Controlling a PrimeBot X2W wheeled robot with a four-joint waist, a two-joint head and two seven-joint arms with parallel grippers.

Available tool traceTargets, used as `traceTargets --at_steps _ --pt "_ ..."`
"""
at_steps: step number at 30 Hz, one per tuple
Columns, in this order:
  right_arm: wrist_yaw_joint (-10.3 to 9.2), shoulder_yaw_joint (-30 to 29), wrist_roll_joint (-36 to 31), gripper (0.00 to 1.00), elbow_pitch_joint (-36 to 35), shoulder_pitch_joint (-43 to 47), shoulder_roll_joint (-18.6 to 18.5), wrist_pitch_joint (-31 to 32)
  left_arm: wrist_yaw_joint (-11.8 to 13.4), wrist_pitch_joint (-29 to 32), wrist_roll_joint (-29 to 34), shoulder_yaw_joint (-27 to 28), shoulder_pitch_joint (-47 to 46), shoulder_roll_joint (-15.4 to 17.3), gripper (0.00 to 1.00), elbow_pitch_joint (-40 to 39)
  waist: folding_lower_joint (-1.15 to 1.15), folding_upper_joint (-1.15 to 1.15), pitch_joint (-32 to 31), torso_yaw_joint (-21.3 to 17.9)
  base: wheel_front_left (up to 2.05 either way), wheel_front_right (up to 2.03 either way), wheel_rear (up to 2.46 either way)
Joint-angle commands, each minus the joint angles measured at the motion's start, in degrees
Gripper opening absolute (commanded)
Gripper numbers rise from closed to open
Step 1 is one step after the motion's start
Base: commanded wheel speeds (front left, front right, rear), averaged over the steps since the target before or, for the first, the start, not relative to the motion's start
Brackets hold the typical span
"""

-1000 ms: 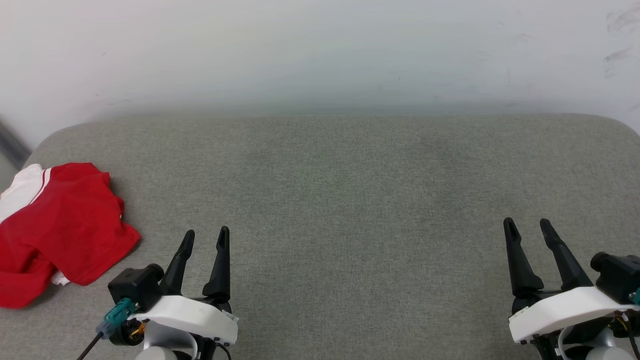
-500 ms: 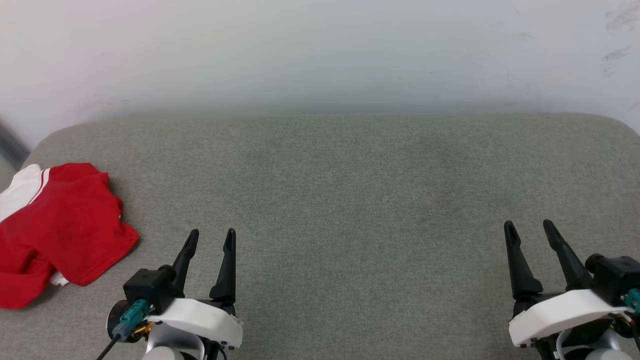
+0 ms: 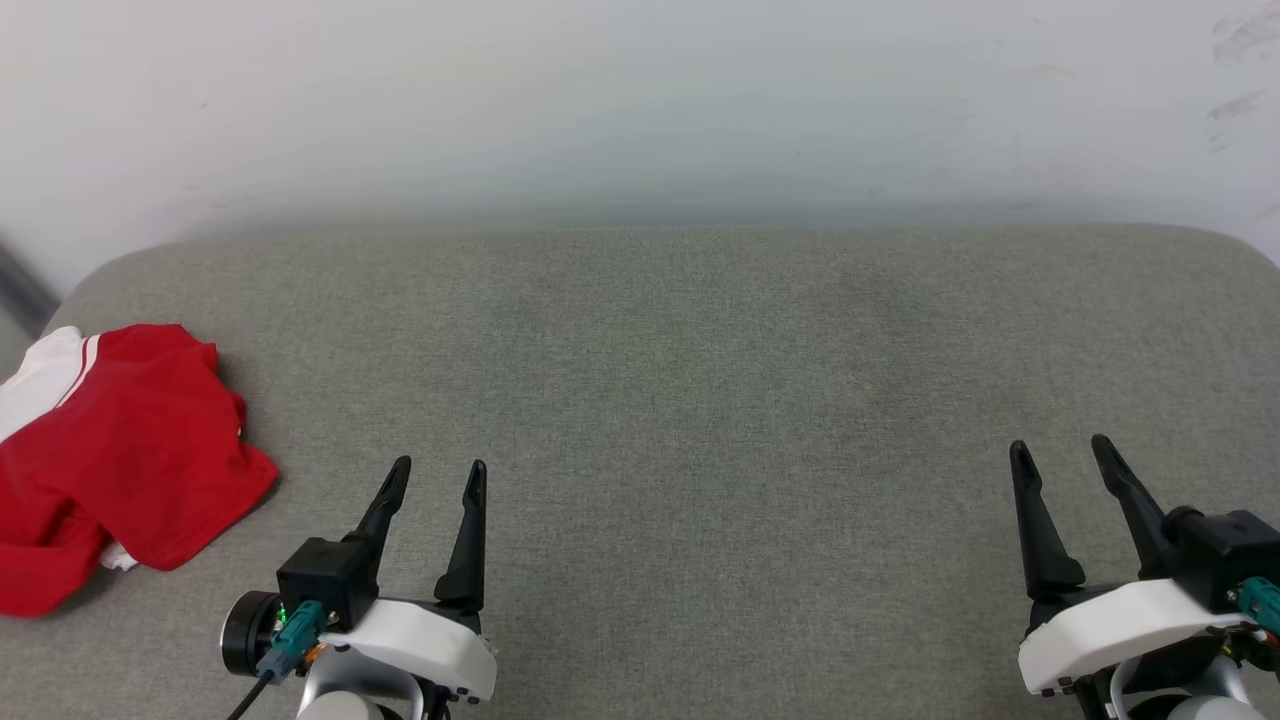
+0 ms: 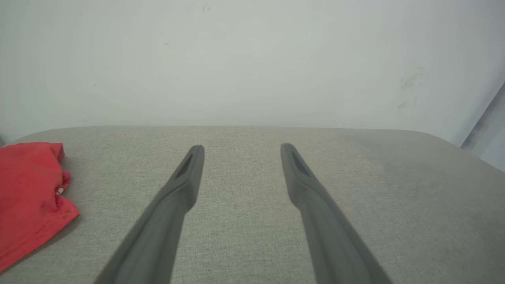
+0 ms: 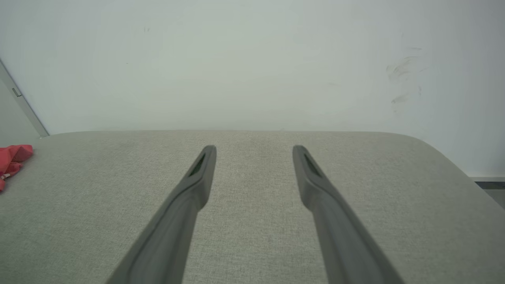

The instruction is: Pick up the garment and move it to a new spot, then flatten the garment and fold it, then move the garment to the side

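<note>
A red garment [image 3: 130, 450] lies crumpled at the left edge of a wide grey fabric-covered surface [image 3: 700, 350], which backs onto a pale wall [image 3: 640, 100]. From the head view, looking down, the garment's white sleeve [image 3: 40, 380] with a red stripe faces the far left, and part of the cloth runs off the picture's left side.

The left gripper [image 3: 440, 464] hovers at the near left, just right of the garment and apart from it, fingers spread wide and holding nothing. The right gripper [image 3: 1058, 444] hovers at the near right, well apart from the garment, fingers likewise spread wide and empty.

The left wrist view looks low across the surface: its two fingers frame bare grey fabric, with the garment's red folds and a small white fleck at the left.

The right wrist view catches just a small red corner of the garment at the far left, plus dark scuff marks [image 5: 402, 79] on the wall and the surface's rounded far-right corner.
</note>
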Motion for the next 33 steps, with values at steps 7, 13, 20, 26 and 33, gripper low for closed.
traceTargets --at_steps 7,13,20,26,33 --pt "-0.02 -0.2 -2.7 1.00 -0.6 0.2 0.1 -0.7 0.0 -1.2 3.2 -0.4 -0.8 -0.1 1.00 0.4 0.00 0.00 0.1 0.2 0.00 0.00 0.00" --pt "-0.02 -0.5 -3.4 1.00 -0.5 0.3 0.1 -1.1 0.0 -1.5 4.1 -0.5 -1.0 -0.2 1.00 0.6 0.00 0.00 0.1 0.6 0.00 0.00 0.00" --pt "-0.02 -0.7 -3.1 1.00 -0.7 0.1 0.1 -1.3 0.0 -1.4 3.5 -0.5 -1.3 -0.3 1.00 0.9 0.00 0.00 0.2 1.7 0.00 0.00 0.00" --pt "-0.02 -0.8 -3.4 1.00 -1.2 -0.2 0.1 -1.5 0.0 -1.4 3.2 0.2 -1.8 -0.4 1.00 1.0 0.00 0.00 0.5 4.0 0.00 0.00 0.00" --pt "-0.02 -0.6 -4.3 1.00 -2.3 -0.6 0.1 -1.2 0.4 -1.4 2.9 1.6 -2.8 -0.6 1.00 1.1 0.00 0.00 0.6 9.4 0.00 0.00 0.00"
